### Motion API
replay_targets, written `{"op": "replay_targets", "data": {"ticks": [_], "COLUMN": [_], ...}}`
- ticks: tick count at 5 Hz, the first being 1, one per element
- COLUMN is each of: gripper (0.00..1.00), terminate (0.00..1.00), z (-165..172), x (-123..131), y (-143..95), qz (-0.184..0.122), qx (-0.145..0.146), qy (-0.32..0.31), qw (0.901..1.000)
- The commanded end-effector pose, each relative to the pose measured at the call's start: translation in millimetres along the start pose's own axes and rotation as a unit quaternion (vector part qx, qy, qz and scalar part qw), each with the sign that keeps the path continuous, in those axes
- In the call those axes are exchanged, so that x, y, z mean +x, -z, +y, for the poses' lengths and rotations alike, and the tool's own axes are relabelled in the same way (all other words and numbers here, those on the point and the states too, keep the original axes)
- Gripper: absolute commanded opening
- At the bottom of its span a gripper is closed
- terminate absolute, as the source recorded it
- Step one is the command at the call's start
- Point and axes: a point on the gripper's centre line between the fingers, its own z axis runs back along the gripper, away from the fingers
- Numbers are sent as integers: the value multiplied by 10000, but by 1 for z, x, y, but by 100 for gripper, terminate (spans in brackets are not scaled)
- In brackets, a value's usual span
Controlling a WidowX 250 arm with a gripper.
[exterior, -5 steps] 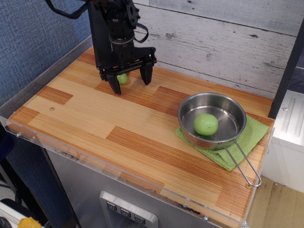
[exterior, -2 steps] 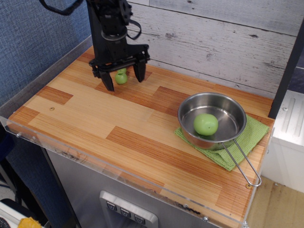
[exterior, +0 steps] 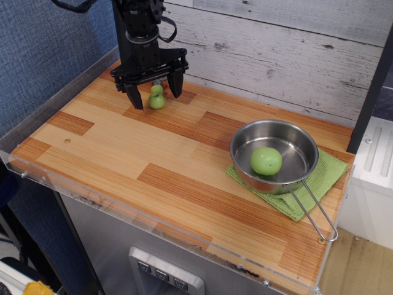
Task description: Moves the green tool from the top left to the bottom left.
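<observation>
The green tool [exterior: 157, 97] lies on the wooden tabletop at the top left. Its knobby lime-green handle shows, with a bit of its grey part just beyond it. My black gripper [exterior: 156, 96] hangs over it, open, with one finger [exterior: 136, 97] to the left of the handle and the other [exterior: 176, 86] to the right. The fingertips sit low, near the tabletop. I cannot tell whether they touch the handle.
A steel pan [exterior: 274, 155] with a round green ball [exterior: 266, 160] in it stands on a green cloth [exterior: 319, 178] at the right. Its wire handle [exterior: 313, 212] points toward the front edge. A grey plank wall [exterior: 276, 55] runs behind the table.
The gripper has moved back and to the left, toward the table's far left corner, staying open. More of the green handle now shows between its fingers.
</observation>
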Motion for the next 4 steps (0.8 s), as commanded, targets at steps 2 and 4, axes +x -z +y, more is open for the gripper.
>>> {"op": "replay_targets", "data": {"ticks": [2, 4], "gripper": [0, 0], "terminate": [0, 0], "z": [-7, -9], "x": [6, -4], "y": [4, -5], "qz": [-123, -135], "qx": [35, -63], "qy": [224, 314], "qw": [9997, 9994]}}
